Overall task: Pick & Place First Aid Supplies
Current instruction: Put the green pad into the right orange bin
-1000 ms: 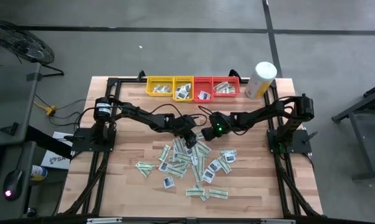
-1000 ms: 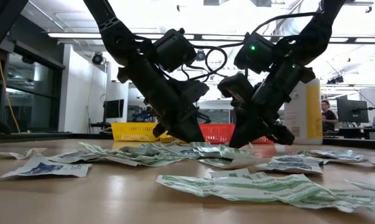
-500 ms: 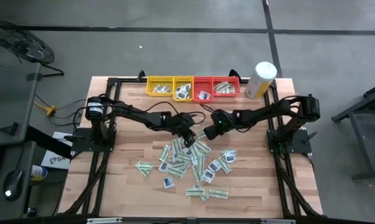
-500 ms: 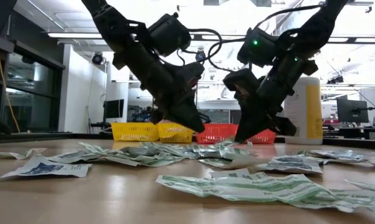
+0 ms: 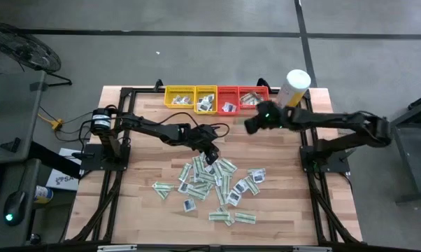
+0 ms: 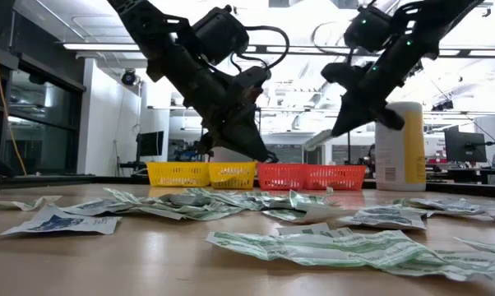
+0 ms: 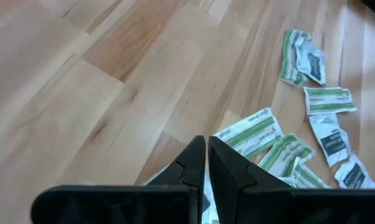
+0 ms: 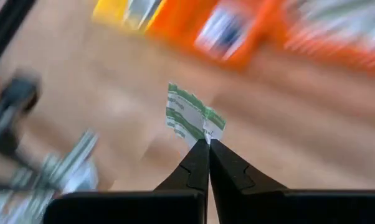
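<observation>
The first aid supplies (image 5: 214,183), white-and-green strips and small white squares with a dark centre, lie flat in a loose pile mid-table. My left gripper (image 5: 212,157) hangs just above the pile's far edge, fingers together (image 7: 206,140), with nothing held between them. My right gripper (image 5: 250,127) is raised near the red trays (image 5: 240,98) and is shut on a white-and-green strip (image 8: 187,115). In the low view it sits high (image 6: 338,131), well clear of the table. My left gripper has nothing between its shut fingers. The fingers slant down from the table's left. My right gripper pinches the strip by one end (image 8: 207,129) between its two fingertips. The fingers slant downward. The strip juts out past the tips, lifted clear of the table.
Two yellow trays (image 5: 193,98) and two red ones stand in a row at the far edge, each with some packets in it. A tall white-and-yellow canister (image 5: 294,89) stands right of them. Bare wood lies left of the pile (image 5: 140,175).
My right gripper has risen from the pile and swung toward the table's far right, toward the red trays, carrying its strip clear of the table. My left gripper has lifted a little off the pile. Both have stayed shut.
</observation>
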`<act>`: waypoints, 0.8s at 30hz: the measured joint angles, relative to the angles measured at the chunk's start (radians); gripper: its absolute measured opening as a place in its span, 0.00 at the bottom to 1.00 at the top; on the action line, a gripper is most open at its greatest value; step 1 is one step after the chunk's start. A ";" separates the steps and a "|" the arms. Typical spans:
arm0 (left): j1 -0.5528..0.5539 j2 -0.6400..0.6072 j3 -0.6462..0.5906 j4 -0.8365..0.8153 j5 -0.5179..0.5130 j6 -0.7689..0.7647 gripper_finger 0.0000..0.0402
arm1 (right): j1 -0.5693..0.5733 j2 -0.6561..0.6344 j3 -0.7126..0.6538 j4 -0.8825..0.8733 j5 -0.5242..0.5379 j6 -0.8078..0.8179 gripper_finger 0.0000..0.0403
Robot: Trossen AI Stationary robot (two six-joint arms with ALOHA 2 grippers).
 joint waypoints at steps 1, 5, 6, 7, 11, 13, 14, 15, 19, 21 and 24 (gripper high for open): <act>0.000 0.000 0.000 -0.001 0.001 0.000 0.05 | -0.027 -0.018 0.000 -0.006 0.029 -0.012 0.00; 0.000 0.000 0.000 0.014 0.002 -0.018 0.05 | -0.133 -0.040 0.000 -0.010 0.077 -0.072 0.00; 0.000 0.000 0.000 0.016 0.002 -0.019 0.05 | -0.158 -0.037 0.000 -0.010 0.077 -0.091 0.00; 0.000 0.000 0.000 0.016 0.002 -0.019 0.05 | -0.181 -0.031 0.000 -0.010 0.078 -0.113 0.00; 0.000 0.000 0.000 0.016 0.005 -0.030 0.05 | -0.261 0.004 0.000 0.024 0.068 -0.203 0.00; 0.000 0.000 0.000 0.016 0.009 -0.049 0.05 | -0.299 0.029 0.001 0.069 0.040 -0.244 0.00; 0.000 0.000 0.000 0.016 0.009 -0.058 0.05 | -0.317 0.044 0.001 0.091 0.020 -0.261 0.00; 0.000 -0.001 0.000 0.016 0.009 -0.066 0.05 | -0.335 0.061 0.001 0.115 -0.001 -0.274 0.00; 0.000 -0.001 0.000 0.018 0.006 -0.076 0.05 | -0.392 0.143 0.001 0.209 -0.074 -0.294 0.00; 0.000 -0.001 0.000 0.018 0.006 -0.088 0.05 | -0.411 0.185 0.001 0.245 -0.100 -0.298 0.00; 0.000 -0.001 0.000 0.018 0.005 -0.110 0.05 | -0.427 0.237 0.001 0.287 -0.145 -0.308 0.01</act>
